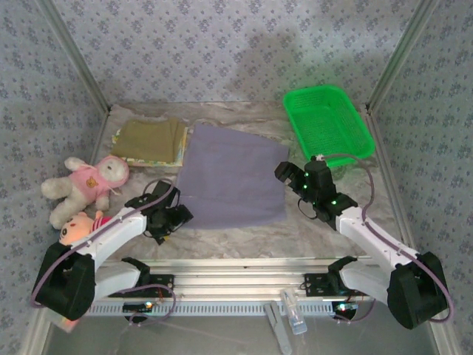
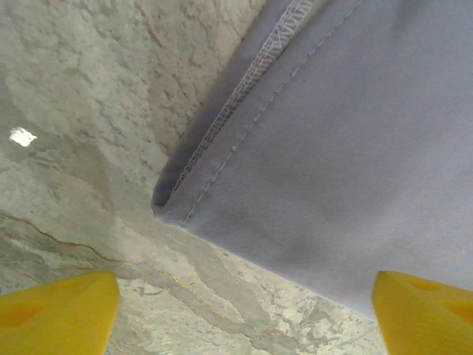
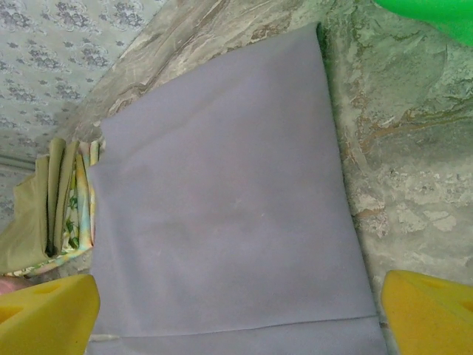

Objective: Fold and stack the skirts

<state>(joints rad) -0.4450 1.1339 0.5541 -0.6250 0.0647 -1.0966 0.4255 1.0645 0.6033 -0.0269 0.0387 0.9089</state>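
When you read the overhead view, find the purple skirt [image 1: 230,185] spread flat in the middle of the table [image 1: 310,229], just right of the pile of folded skirts [image 1: 151,139] at the far left. The left gripper [image 1: 168,217] sits at the skirt's near left corner. The right gripper [image 1: 307,191] sits beside its right edge. Neither holds anything.

On the left wrist camera, the yellow fingertips [image 2: 59,310] stand wide apart with nothing gripped between them. The stitched hem corner [image 2: 174,203] lies just ahead of them. Expect thin, light, limp cloth that sags and drags rather than keeping its shape. Pinch the doubled hem, where the fabric is thickest.

On the right wrist camera, the fingertips [image 3: 44,314] are equally wide and empty, over the skirt edge nearest them. A seam line runs along that edge. Take hold at a corner there, so both sides lift evenly. The cloth looks smooth and will probably slide on the table, so lift it rather than push it.
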